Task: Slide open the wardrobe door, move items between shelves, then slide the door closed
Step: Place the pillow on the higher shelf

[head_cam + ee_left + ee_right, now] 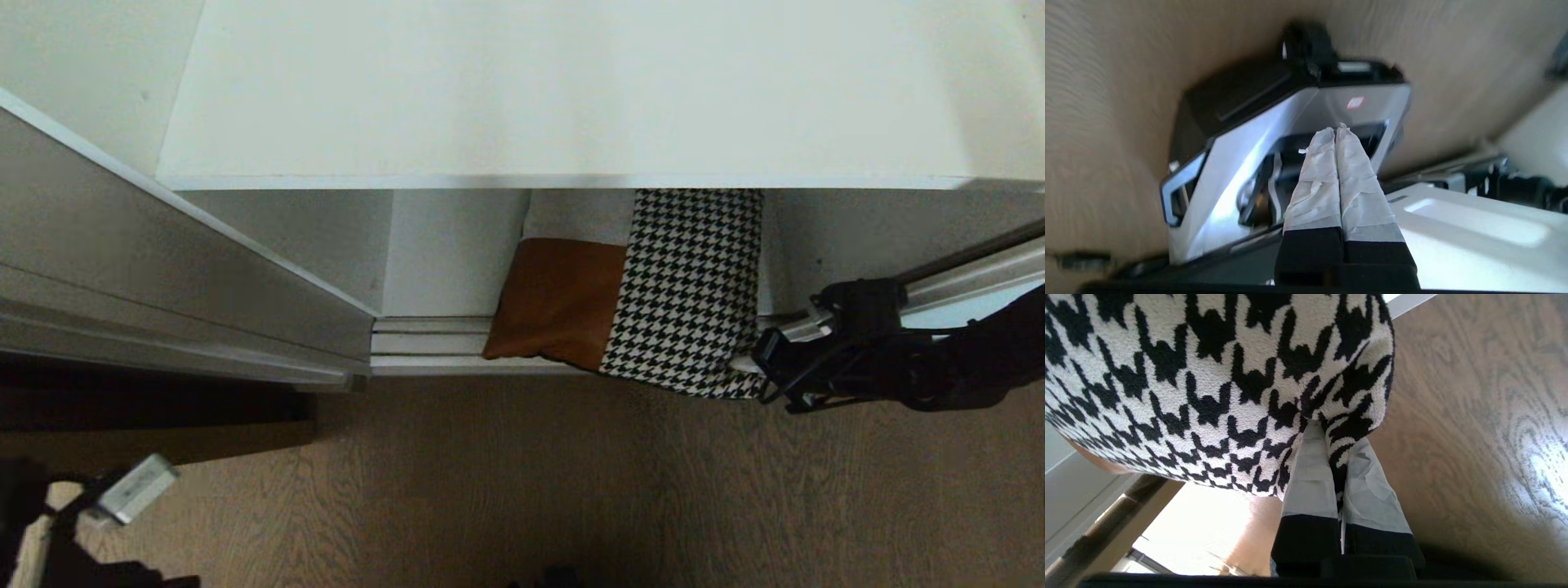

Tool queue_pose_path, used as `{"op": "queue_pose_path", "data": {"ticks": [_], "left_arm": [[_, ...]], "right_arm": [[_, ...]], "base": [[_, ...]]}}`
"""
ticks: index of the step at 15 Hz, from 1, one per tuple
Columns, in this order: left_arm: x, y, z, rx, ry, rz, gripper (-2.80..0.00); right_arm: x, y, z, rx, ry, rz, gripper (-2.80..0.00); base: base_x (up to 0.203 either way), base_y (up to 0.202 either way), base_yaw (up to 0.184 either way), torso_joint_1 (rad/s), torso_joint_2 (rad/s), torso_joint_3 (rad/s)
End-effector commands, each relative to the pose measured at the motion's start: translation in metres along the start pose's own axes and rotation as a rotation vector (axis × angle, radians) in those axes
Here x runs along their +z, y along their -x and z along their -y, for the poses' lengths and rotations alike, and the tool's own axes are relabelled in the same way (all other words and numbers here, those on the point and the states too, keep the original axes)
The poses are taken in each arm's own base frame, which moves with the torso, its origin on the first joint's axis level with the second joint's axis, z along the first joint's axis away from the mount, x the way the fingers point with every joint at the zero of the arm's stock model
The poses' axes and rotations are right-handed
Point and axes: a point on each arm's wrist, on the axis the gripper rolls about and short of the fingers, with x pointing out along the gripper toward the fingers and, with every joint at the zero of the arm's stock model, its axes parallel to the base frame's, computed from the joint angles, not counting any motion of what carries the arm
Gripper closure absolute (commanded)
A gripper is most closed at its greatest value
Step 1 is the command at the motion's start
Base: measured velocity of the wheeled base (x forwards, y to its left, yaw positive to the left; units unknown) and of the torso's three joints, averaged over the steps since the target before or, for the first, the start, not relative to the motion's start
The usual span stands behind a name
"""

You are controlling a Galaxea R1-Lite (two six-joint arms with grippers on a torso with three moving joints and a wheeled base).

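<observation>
the wardrobe is open and the step in hand looks like moving the cushion (pixel 629 286) from 1 shelf to another.

the cushion sits at the bottom of the wardrobe, under the white upper shelf (pixel 571 90). it leans up against the back and its front edge hangs out over the silver door track (pixel 424 343), above the wood floor (pixel 522 490). the brown leather part is on the robot's left and the black-and-white houndstooth part is on the right.

the right gripper (pixel 1337 457) is at the cushion's front right corner, and its taped fingers (pixel 1310 473) are pinched tight on a fold of the houndstooth cloth. so the cushion is grabbed, but most of it is not yet off the bottom board.

the left gripper (pixel 1336 134) is low by the robot's left side, away from the wardrobe. its 2 taped fingers are pressed together with nothing between them. it points at a black and silver part of the robot (pixel 1290 122).

the frame of the sliding wardrobe door (pixel 963 278) shows at the right, just behind the right arm.

next, i think the left arm has to come over toward the cushion first, while the right gripper keeps its hold, then lift it up and set it flat on the upper shelf. the grip is only on 1 corner, so the cushion may droop or slip. it should go slowly and stay clear of the shelf edge.
</observation>
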Motion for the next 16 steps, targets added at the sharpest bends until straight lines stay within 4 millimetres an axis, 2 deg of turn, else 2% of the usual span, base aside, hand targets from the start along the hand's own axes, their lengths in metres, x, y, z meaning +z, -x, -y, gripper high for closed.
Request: {"op": "queue_pose_path", "data": {"ticks": [1,4,9,12,16], "left_arm": [[0.009,-0.054,-0.004,-0.007,-0.037,-0.161,0.0],[0.006,-0.095,0.003,0.053,-0.147,-0.162,0.0],[0.003,-0.167,-0.004,0.141,-0.244,-0.086,0.0],[0.01,-0.197,-0.006,0.129,-0.267,-0.006,0.0],[0.025,-0.221,-0.01,0.124,-0.26,0.028,0.0]], "right_arm": [[-0.001,-0.002,-0.002,0.007,0.001,-0.004,0.0],[-0.001,-0.002,-0.002,0.01,0.002,-0.005,0.0],[0.002,0.0,-0.006,0.022,0.008,0.007,0.0],[0.003,0.003,-0.007,0.05,0.008,-0.011,0.0],[0.002,0.001,-0.003,0.042,0.001,-0.02,0.0]], "base": [[0.0,0.0,0.0,0.0,0.0,0.0],[0.0,0.0,0.0,0.0,0.0,0.0],[0.0,0.0,0.0,0.0,0.0,0.0],[0.0,0.0,0.0,0.0,0.0,0.0],[0.0,0.0,0.0,0.0,0.0,0.0]]}}
